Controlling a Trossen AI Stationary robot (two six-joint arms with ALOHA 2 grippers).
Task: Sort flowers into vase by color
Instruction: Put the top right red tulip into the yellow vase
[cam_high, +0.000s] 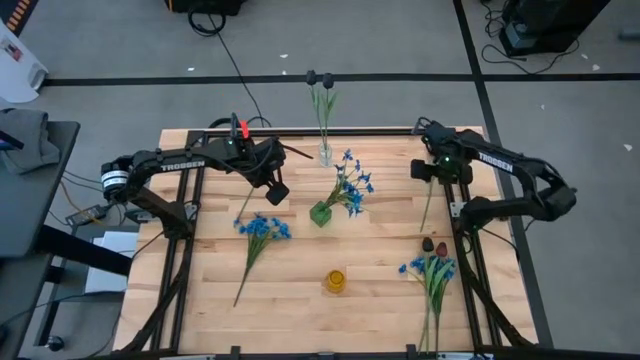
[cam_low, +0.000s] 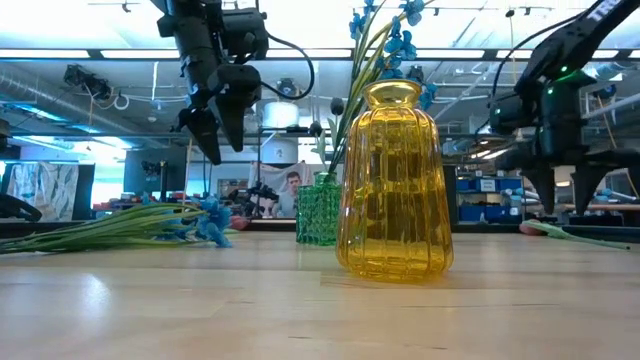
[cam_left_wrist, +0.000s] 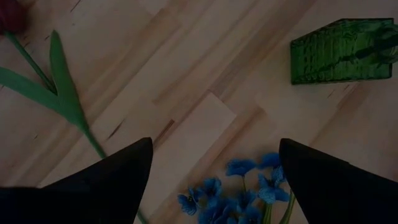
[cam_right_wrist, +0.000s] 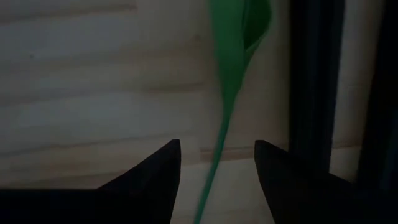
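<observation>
— Right, where do your two hands stand?

— My right hand (cam_high: 437, 172) is low over the far right of the counter (cam_high: 300, 300), with its fingers (cam_right_wrist: 152, 180) apart on either side of a green stem (cam_right_wrist: 219, 149). That stem runs toward me from a dark red bud (cam_high: 428, 244), its bare end lying just beside a loose blue spray (cam_high: 418, 265). Nothing is pinched yet, as far as I can see. My left hand (cam_high: 275, 190) hangs open and empty above the boards, between a red tulip's leafy stem (cam_left_wrist: 62, 93) and the blue spray (cam_high: 264, 228) lying on the left.

— And the vases?

— The green vase (cam_high: 320, 213) in the middle already holds blue blossoms (cam_high: 352, 185). The clear vase (cam_high: 325, 153) at the far edge holds two thin dark-headed stems (cam_high: 320, 85). The yellow vase (cam_high: 335, 281) near me looks empty, so I judge the red one belongs there.

— What worries you?

— The stem is thin and sits a little off centre between the fingers. If I close like this, it may roll aside and I would shut on nothing. It also lies right beside the dark frame rail (cam_right_wrist: 314, 81), so one finger might catch the rail. When I lift, the bare end could drag the neighbouring blue spray along with it. And the yellow vase has a narrow neck; a long, floppy stem could miss it or tip the vase over.
</observation>
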